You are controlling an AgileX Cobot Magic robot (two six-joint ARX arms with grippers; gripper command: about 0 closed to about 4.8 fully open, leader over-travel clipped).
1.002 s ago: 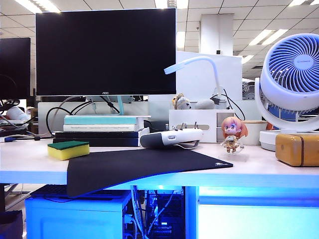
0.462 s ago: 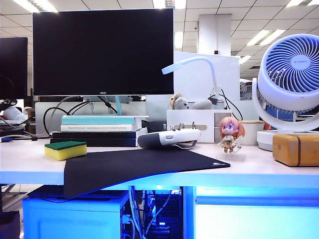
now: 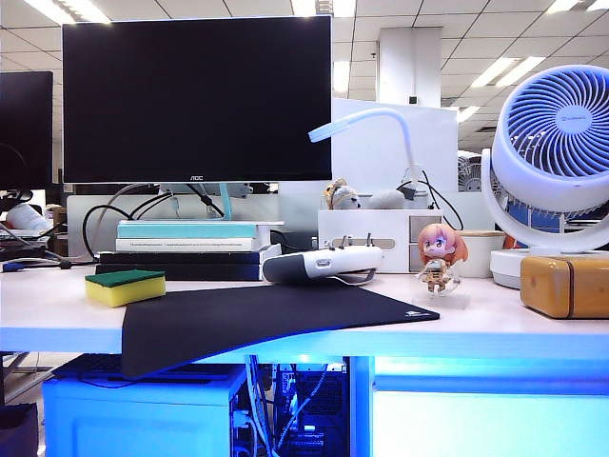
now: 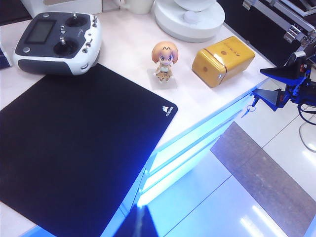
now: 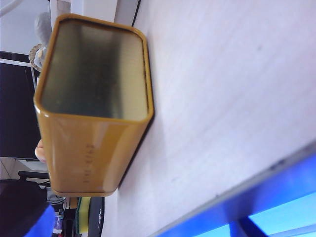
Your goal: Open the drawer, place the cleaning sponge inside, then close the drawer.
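The cleaning sponge (image 3: 125, 287), yellow with a green top, lies on the desk's left side beside the black mouse mat (image 3: 276, 319); it also shows far off as the sponge (image 5: 83, 215). The drawer (image 3: 490, 424) is shut under the desk's right half, its front glowing blue, and appears again as the drawer (image 4: 197, 148). No gripper appears in the exterior view. My left gripper (image 4: 141, 213) hovers shut and empty in front of the desk edge, above the floor. My right gripper (image 4: 276, 85) stands open with nothing in it, off the desk's right corner near the yellow-orange box.
A yellow-orange box (image 5: 94, 103) stands close in the right wrist view; a figurine (image 4: 164, 60), a remote controller (image 4: 57, 37) and a fan (image 3: 561, 143) are also on the desk. A key (image 4: 249, 109) hangs at the drawer's corner. A blue-lit cabinet (image 3: 143, 419) stands under the left.
Everything in the exterior view sits a shade further left than a second ago. Nothing on the desk has moved.
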